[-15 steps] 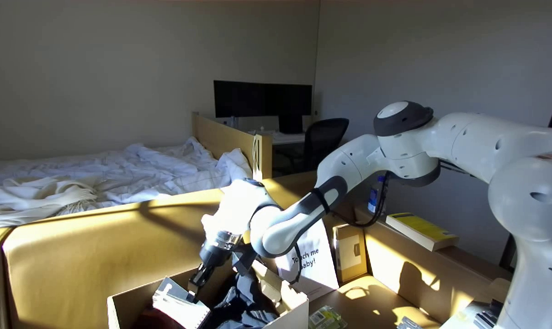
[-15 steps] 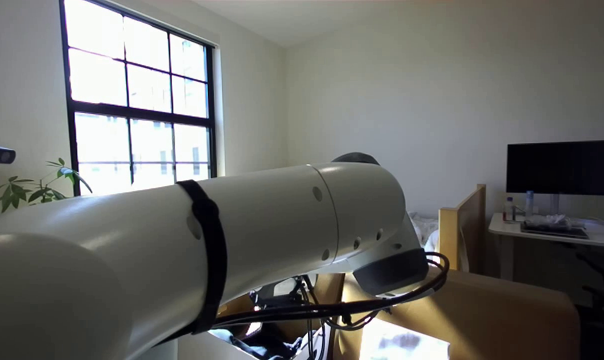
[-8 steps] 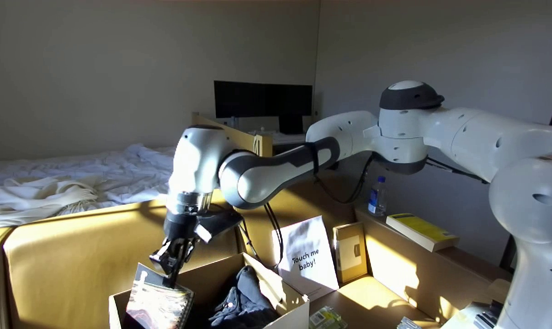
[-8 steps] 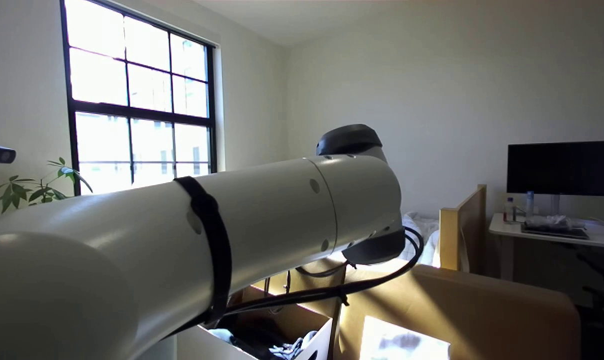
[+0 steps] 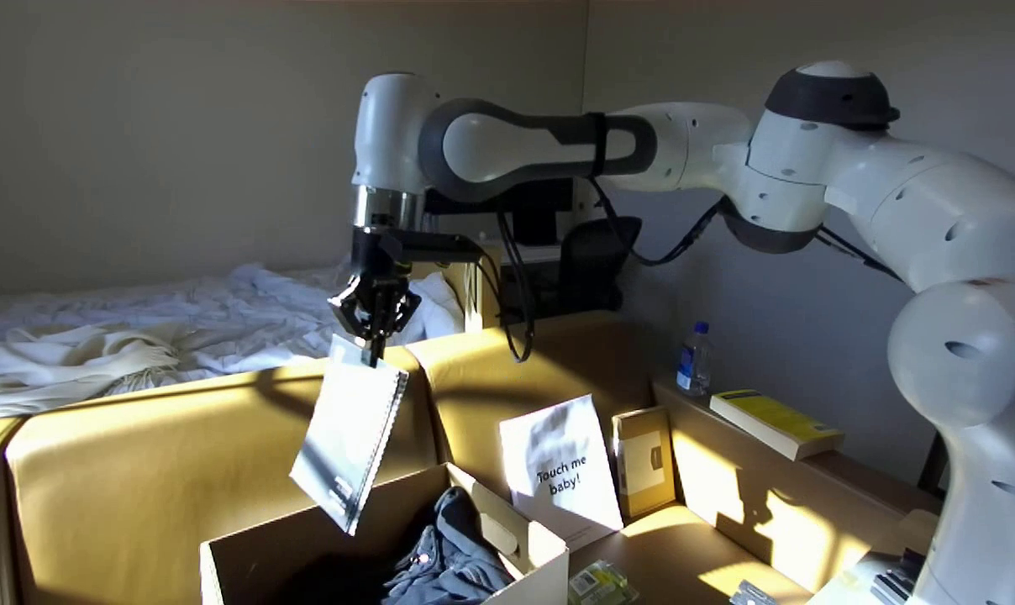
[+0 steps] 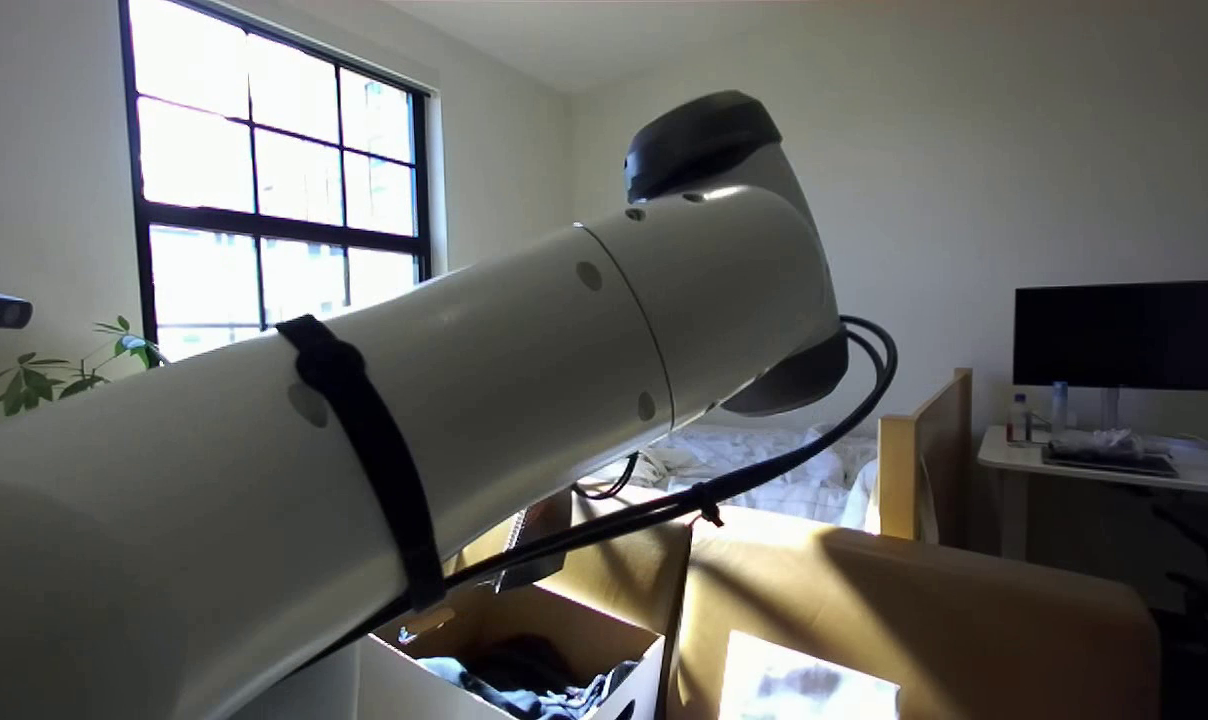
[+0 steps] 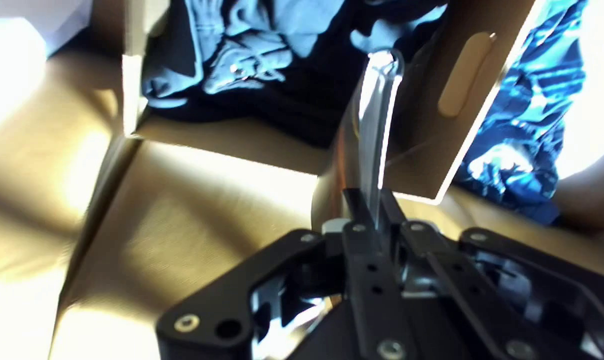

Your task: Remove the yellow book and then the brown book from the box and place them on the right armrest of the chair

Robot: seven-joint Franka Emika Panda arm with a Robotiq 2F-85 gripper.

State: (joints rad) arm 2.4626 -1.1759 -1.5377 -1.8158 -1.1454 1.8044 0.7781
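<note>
My gripper (image 5: 374, 349) is shut on the top edge of a thin spiral-bound book (image 5: 348, 441) and holds it hanging tilted above the box (image 5: 541, 576). The book's face is glaring pale in this exterior view; in an exterior view its shaded face looks dark brown (image 6: 546, 535). In the wrist view the book (image 7: 377, 115) is seen edge-on between the fingers (image 7: 374, 202). No separate brown book shows. The open cardboard box also shows in the wrist view (image 7: 417, 172). A book with a yellow cover (image 5: 776, 424) lies on the chair's right armrest (image 5: 881, 491).
Dark clothing (image 5: 453, 555) fills part of the box. A water bottle (image 5: 694, 361) stands on the armrest behind the yellow book. A paper sign (image 5: 562, 479) and a flat brown carton (image 5: 644, 462) lean nearby. A packet (image 5: 600, 584) lies on the seat.
My gripper has risen up out of the box with the spiral-bound book, which has turned and now hangs above the box's rim. The yellow book has not moved.
</note>
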